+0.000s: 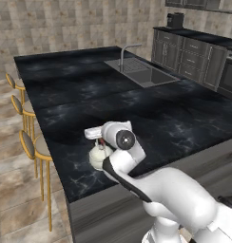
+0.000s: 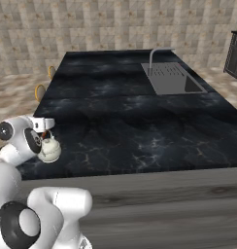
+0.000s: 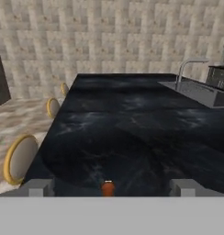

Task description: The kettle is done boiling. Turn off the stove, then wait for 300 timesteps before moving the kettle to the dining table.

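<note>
Two finger tips of the gripper (image 3: 108, 187) stand wide apart in the hand view, one on either side of the red-orange top of the kettle's handle, and neither one touches it. The kettle (image 2: 49, 150) sits upright on the dining table (image 2: 140, 121), close to the table's near edge and at the end farthest from the sink (image 2: 171, 80). From the left base view, the kettle (image 1: 98, 156) shows as a pale rounded body partly hidden behind the arm's wrist, again on the black marble at the end away from the sink (image 1: 144, 71). Gold-framed stools (image 1: 34, 147) line the side of the table opposite the sink. Beyond the sink in that view runs a row of dark cabinets (image 1: 194, 59).
</note>
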Controlling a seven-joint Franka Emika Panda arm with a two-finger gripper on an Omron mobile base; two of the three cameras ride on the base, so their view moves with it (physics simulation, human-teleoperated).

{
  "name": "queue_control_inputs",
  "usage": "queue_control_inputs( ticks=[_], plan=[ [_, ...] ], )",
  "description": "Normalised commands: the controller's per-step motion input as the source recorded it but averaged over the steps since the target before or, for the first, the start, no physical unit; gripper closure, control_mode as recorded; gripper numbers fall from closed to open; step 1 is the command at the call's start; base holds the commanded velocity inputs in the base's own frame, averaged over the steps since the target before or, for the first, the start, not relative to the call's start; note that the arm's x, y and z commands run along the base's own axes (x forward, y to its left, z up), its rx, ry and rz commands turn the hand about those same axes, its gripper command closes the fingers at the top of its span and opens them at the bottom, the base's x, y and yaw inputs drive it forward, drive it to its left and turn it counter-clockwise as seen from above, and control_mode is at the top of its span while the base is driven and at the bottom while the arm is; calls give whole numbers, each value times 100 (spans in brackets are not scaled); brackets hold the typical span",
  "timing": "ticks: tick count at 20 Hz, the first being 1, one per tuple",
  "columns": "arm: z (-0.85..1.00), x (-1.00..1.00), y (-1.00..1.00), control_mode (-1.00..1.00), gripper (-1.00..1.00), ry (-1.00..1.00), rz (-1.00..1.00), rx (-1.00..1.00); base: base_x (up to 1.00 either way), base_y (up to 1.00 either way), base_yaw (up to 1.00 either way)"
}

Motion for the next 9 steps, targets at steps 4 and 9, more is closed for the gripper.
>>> queue_control_inputs(
  ticks=[4, 9],
  plan=[
    [49, -25, 0, -100, -100, -8, -4, -4, 0, 0, 0],
    [45, -27, 0, -100, -100, -8, -4, -4, 0, 0, 0]
  ],
)
